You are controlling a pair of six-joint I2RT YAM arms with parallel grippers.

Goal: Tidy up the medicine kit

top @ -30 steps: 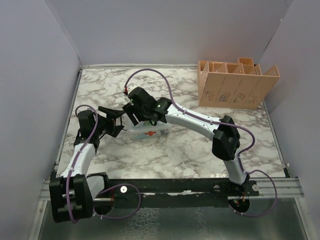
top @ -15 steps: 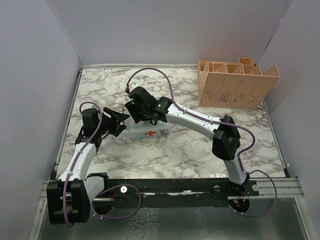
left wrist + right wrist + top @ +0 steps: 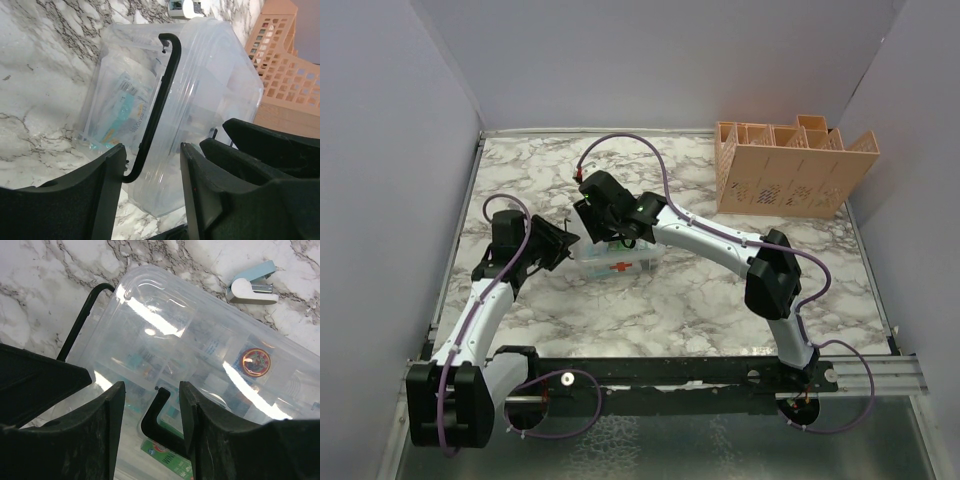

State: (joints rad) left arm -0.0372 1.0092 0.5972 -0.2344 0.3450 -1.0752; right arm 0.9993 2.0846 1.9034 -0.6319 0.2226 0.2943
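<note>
With left fingers [image 3: 75, 200] and right fingers [image 3: 75, 430] both spread, centre each pair around the black clasp [image 3: 155, 110] between them, then pinch squarely without tilting the kit [image 3: 215, 90].

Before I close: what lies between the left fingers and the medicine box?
Only the black handle bar of the medicine box; left wrist view shows it.

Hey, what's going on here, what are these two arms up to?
Both arms are bent over a clear plastic first-aid box in the middle of the marble table. The left hand is open at one end, straddling the box's black side clip. The right hand is open above the lid, around another black clip. The lid looks to be on, with supplies inside. A small stapler lies beside the box.
</note>
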